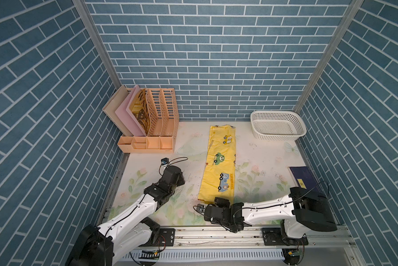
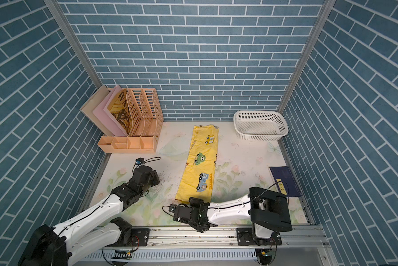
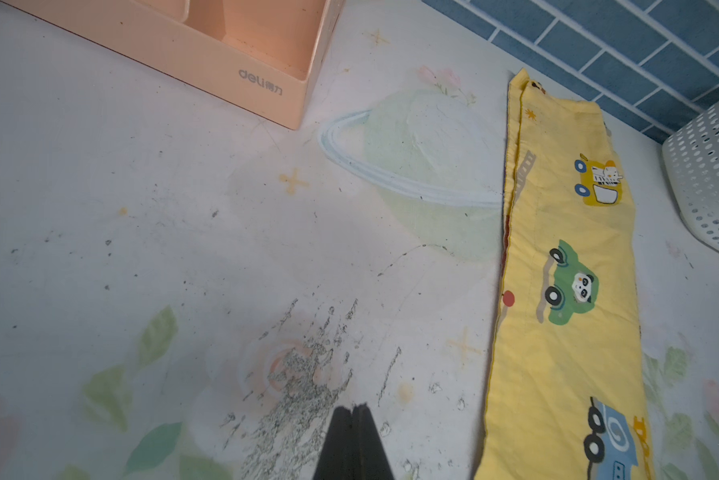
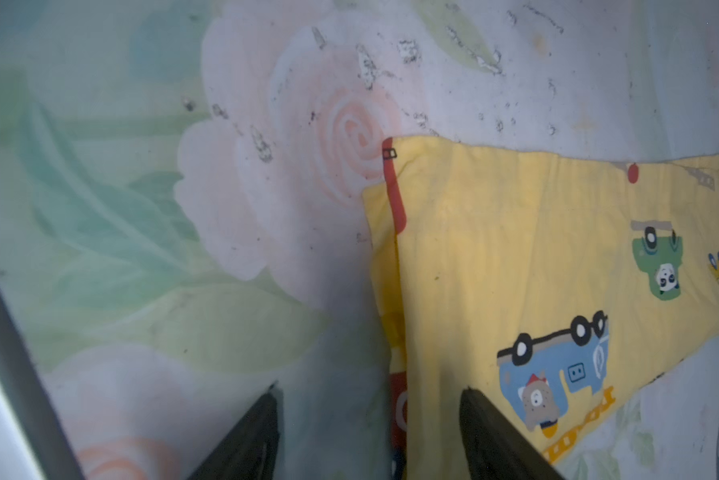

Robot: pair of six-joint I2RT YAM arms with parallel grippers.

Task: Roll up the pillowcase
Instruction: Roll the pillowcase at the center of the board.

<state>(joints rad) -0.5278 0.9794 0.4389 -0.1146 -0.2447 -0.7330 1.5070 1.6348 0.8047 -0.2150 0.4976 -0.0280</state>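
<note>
The pillowcase (image 1: 219, 161) (image 2: 199, 161) is a bright yellow cloth printed with cartoon cars. It lies flat on the floral mat, folded into a long narrow strip that runs from the back wall toward the front. My right gripper (image 4: 370, 391) is open and low at the strip's near end (image 1: 219, 201). One finger is over the bare mat, and the other fingertip (image 4: 470, 395) is over the yellow cloth. My left gripper (image 3: 354, 406) is shut and empty. It hovers over the mat (image 1: 181, 180), left of the strip (image 3: 565, 291) and apart from it.
A peach file organiser (image 1: 152, 124) holding folders stands at the back left. A white perforated basket (image 1: 277, 125) sits at the back right, and a dark blue book (image 1: 302, 176) lies by the right wall. A metal rail (image 1: 216, 235) runs along the front edge.
</note>
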